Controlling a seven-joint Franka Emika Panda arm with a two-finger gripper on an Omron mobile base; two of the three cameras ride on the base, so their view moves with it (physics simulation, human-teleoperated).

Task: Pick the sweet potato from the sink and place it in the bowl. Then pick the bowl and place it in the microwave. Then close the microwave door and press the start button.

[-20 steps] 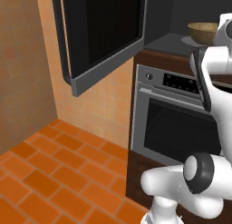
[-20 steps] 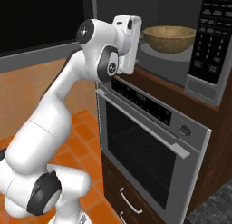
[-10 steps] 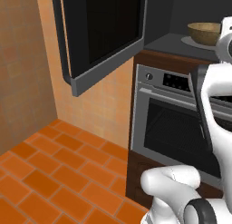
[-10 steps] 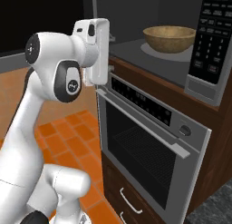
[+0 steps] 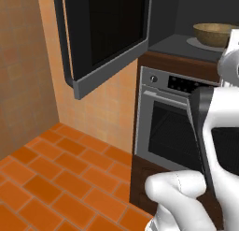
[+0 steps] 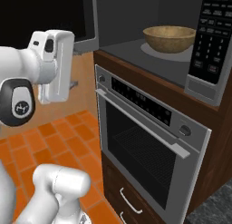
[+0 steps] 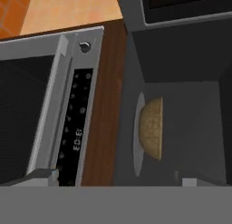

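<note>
The bowl (image 6: 169, 38) sits inside the microwave (image 6: 131, 19), on the pale round turntable plate (image 6: 154, 50) in the middle of the cavity floor. From the left base view the same bowl (image 5: 215, 34) shows at the right of the cavity, behind the robot's white arm. In the hand view, which is rolled on its side, the bowl (image 7: 151, 128) appears edge-on against the plate (image 7: 138, 134), with the dark cavity around it. What lies in the bowl cannot be made out from any view.

The microwave door (image 5: 105, 36) stands swung wide open, to the left of the cavity, its dark glass panel and grey frame edge hanging out over the orange tiled floor (image 5: 51, 178). The keypad panel (image 6: 211, 35) is to the right of the cavity.

Directly under the microwave is the steel oven (image 6: 149, 141), its bar handle (image 6: 142, 123) running across below the control strip.

The robot's hand (image 6: 54, 64) is held out in front of the microwave, to the left of the oven and apart from the cavity. The pincer (image 7: 118, 177) is released, its tips spread wide with nothing between them, pointed toward the bowl and the oven's front.
</note>
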